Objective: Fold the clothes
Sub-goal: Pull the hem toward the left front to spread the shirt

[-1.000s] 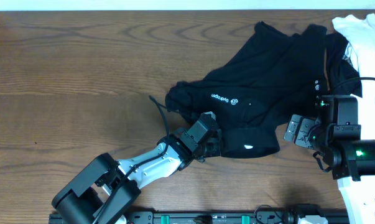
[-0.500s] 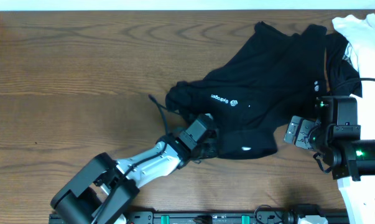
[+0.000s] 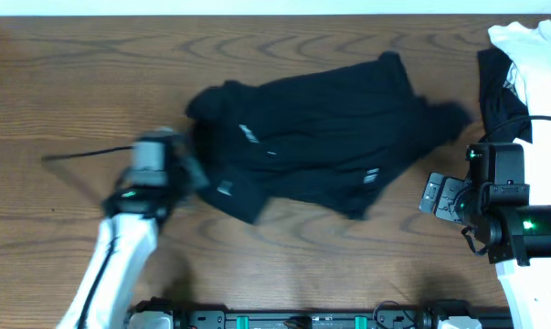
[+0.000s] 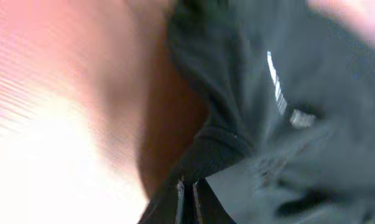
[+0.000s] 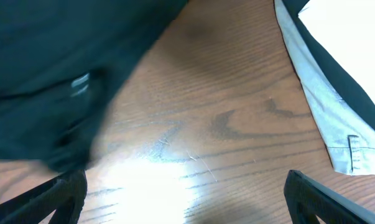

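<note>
A black T-shirt (image 3: pixel 321 128) lies stretched and motion-blurred across the middle of the table, white print showing. My left gripper (image 3: pixel 195 172) is at its left edge, shut on a fold of the cloth. In the left wrist view the fingers (image 4: pixel 187 199) are pressed together on the black shirt (image 4: pixel 287 93). My right gripper (image 3: pixel 437 195) stands open to the right of the shirt, over bare wood. In the right wrist view the right gripper (image 5: pixel 187 205) holds nothing, with the black shirt (image 5: pixel 50 62) at upper left. A white T-shirt (image 3: pixel 540 64) lies far right.
A second black cloth (image 3: pixel 499 87) lies partly under the white T-shirt at the far right edge. The white T-shirt's hem (image 5: pixel 318 106) also shows in the right wrist view. The wooden table (image 3: pixel 74 82) is bare on the left.
My left gripper closed on the black shirt's lower left part and swung far left, dragging the shirt and spreading it across the table. The right arm stayed put.
</note>
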